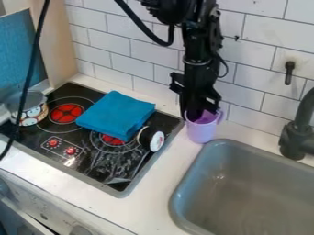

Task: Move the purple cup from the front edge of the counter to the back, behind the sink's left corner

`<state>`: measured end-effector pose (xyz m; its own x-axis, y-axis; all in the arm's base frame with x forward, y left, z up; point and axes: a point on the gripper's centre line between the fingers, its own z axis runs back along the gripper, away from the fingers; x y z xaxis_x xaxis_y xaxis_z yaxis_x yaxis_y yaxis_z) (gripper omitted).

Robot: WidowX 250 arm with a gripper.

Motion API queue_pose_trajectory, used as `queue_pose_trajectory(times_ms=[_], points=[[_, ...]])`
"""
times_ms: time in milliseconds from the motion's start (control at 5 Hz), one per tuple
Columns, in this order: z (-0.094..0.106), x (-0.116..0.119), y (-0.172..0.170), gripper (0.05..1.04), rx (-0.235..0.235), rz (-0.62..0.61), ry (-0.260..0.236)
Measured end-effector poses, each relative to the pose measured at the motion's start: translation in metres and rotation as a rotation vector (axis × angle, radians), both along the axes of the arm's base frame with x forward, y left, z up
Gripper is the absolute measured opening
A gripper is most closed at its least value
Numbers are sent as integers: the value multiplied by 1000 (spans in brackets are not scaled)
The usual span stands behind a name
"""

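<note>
- The purple cup stands upright on the white counter, between the stove and the sink, its handle towards the right of the view.
- Right at the cup, the black gripper points down into its mouth; whether it is clamped on the cup or apart, I cannot tell.
- Just left of the cup, a small black cylinder with a white end lies on its side at the stove's edge.
- Farther left of the cup, a folded blue cloth rests on the black stove, partly over its red burner markings.
- Well left of the cup, a decorated pot.
- Nearer the camera and right of the cup, the grey sink, with a dark faucet behind.
</note>
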<state>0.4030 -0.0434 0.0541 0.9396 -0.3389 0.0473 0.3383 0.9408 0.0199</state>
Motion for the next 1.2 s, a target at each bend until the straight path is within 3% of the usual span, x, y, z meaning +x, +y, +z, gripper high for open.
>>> queue_pose_trajectory(times_ms=[600,800,1200], points=[[1,-11,6,116,27,21,-1],[5,-19,6,307,-5,23,-4],[26,-23,15,900,-109,57,-67]])
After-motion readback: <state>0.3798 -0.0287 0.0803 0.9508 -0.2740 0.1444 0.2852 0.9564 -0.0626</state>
